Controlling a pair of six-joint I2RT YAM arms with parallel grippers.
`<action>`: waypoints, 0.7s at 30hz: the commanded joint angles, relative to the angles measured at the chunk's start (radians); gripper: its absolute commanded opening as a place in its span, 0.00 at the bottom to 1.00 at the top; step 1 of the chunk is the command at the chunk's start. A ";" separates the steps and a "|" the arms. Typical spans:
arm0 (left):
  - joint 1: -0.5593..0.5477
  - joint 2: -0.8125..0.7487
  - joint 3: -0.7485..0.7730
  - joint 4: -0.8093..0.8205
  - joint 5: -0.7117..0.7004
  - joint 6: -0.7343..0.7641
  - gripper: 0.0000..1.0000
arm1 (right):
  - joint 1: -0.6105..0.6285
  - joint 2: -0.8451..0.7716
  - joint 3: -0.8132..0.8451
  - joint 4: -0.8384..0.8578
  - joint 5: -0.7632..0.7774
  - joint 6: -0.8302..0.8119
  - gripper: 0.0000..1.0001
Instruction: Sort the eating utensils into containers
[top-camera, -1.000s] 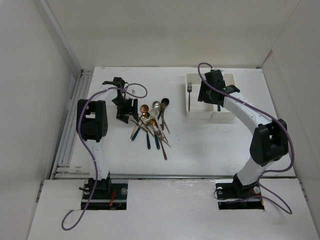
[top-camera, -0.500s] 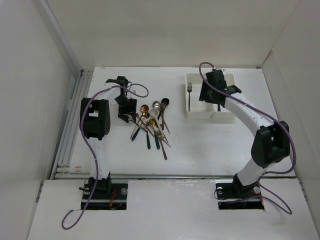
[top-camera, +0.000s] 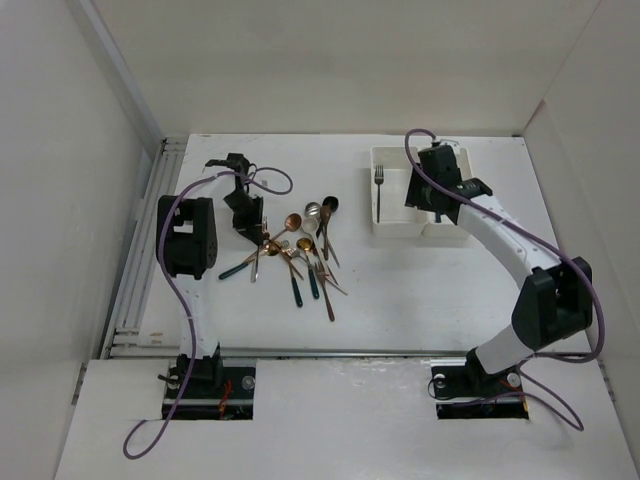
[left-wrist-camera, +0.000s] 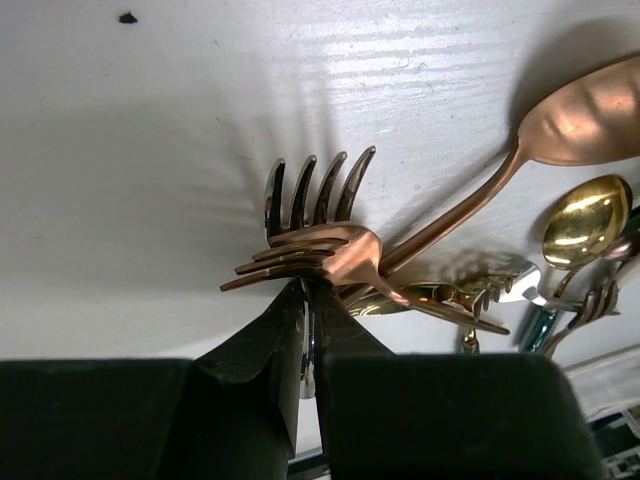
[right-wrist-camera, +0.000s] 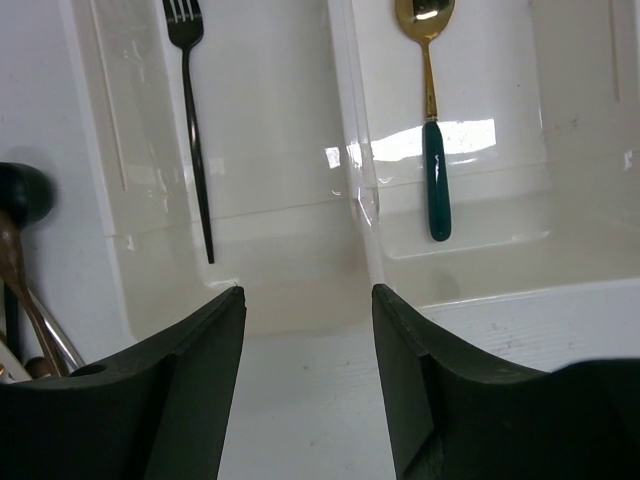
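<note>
From above: white containers (top-camera: 398, 228) far right on the counter (top-camera: 430, 290), black fork (top-camera: 379, 188) in the left bin, utensils (top-camera: 305, 255) heaped left of centre.

Left wrist: left hand (left-wrist-camera: 305, 290) pinched almost closed on a dark-tined fork (left-wrist-camera: 315, 190) by its handle.

Right wrist: right hand (right-wrist-camera: 308, 292) spread wide, empty, above the containers' near wall; gold teal-handled spoon (right-wrist-camera: 432, 130) in the right bin.

The utensils (top-camera: 296, 254) lie heaped left of the containers (top-camera: 398, 212).
</note>
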 joint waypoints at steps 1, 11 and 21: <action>0.017 0.088 -0.077 0.100 -0.009 0.061 0.00 | -0.006 -0.056 -0.015 0.028 0.024 -0.010 0.59; 0.008 -0.099 0.070 0.017 0.039 0.104 0.00 | -0.006 -0.077 -0.006 0.019 -0.008 -0.010 0.59; -0.012 -0.219 0.124 0.121 -0.209 0.161 0.00 | 0.039 -0.087 0.034 0.038 -0.018 -0.042 0.59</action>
